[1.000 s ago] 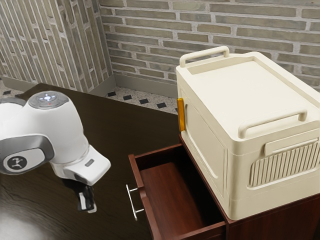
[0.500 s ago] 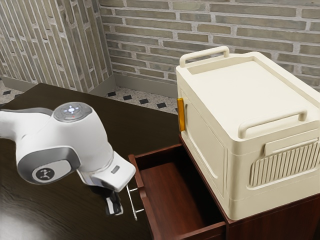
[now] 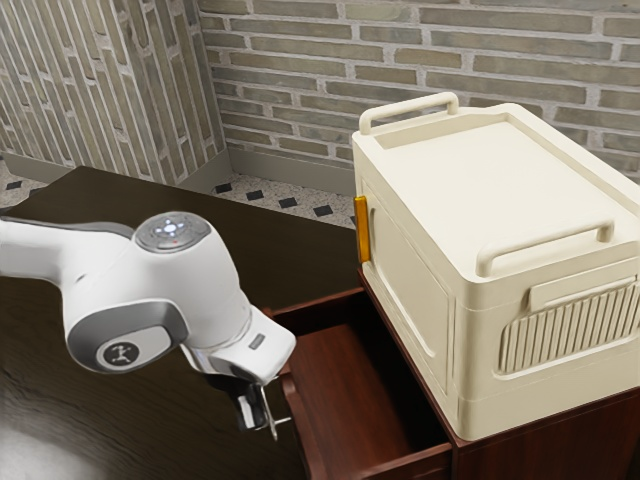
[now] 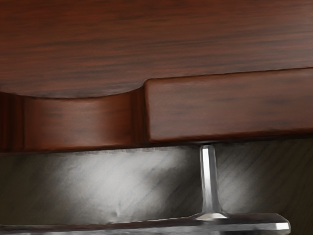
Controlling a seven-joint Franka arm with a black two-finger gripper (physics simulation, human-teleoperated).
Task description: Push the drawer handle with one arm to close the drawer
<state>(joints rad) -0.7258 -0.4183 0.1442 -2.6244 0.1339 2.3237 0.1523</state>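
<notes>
My black gripper (image 3: 250, 413) is low at the outer side of the pulled-out drawer (image 3: 350, 395), right beside its silver bar handle (image 3: 269, 413). The hand covers the upper part of that handle, and whether the two touch is unclear. Seen from the wrist, the handle (image 4: 209, 181) has one post running from the drawer front (image 4: 230, 105) to a bar close under my hand. The drawer stands well out from the dark red cabinet (image 3: 550, 440), its inside exposed.
A large cream case (image 3: 410, 265) with two carrying handles rests on top of the cabinet, an orange strip (image 3: 362, 230) at its corner. The dark wooden surface (image 3: 120, 430) extends beneath the arm. A brick wall (image 3: 290, 60) rises behind.
My hand has travelled toward the exterior view's right and reached the handle's side, now overlapping it in that view. The drawer shows no visible shift.
</notes>
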